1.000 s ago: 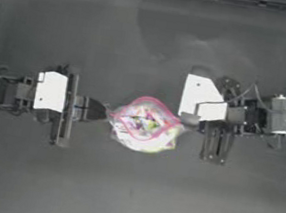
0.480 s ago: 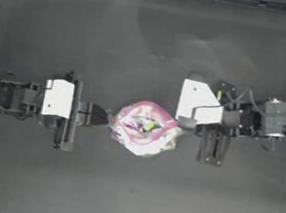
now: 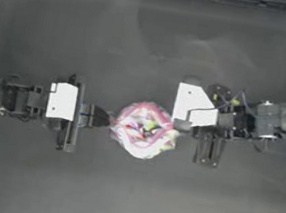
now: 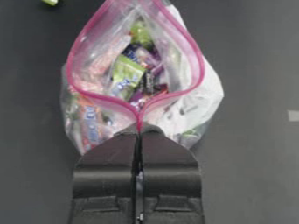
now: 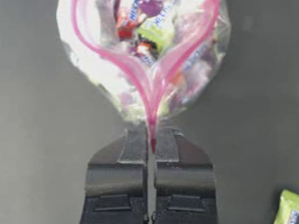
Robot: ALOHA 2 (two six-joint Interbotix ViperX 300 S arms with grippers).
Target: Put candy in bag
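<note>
The clear bag (image 3: 143,131) lies mid-table, its pink-red strip bowed into an open loop with colourful sweets showing inside. My left gripper (image 4: 139,127) is shut on the strip at one end of the bag's (image 4: 137,74) mouth. My right gripper (image 5: 152,133) is shut on the strip at the opposite end of the bag (image 5: 146,48). In the top view the left gripper (image 3: 106,119) and right gripper (image 3: 182,125) flank the bag. The yellow-green candy (image 5: 289,208) lies loose on the table beside the right arm, its edge also showing as the candy (image 4: 50,2) beyond the bag.
Dark table (image 3: 148,43) stretches all around, with a raised rim along the back and sides. The right arm's white bracket (image 3: 191,105) and wires sit just behind the bag's right end.
The left gripper has shifted right toward the bag. The right gripper and bag have drifted slightly toward the table's front. Both grips have held.
</note>
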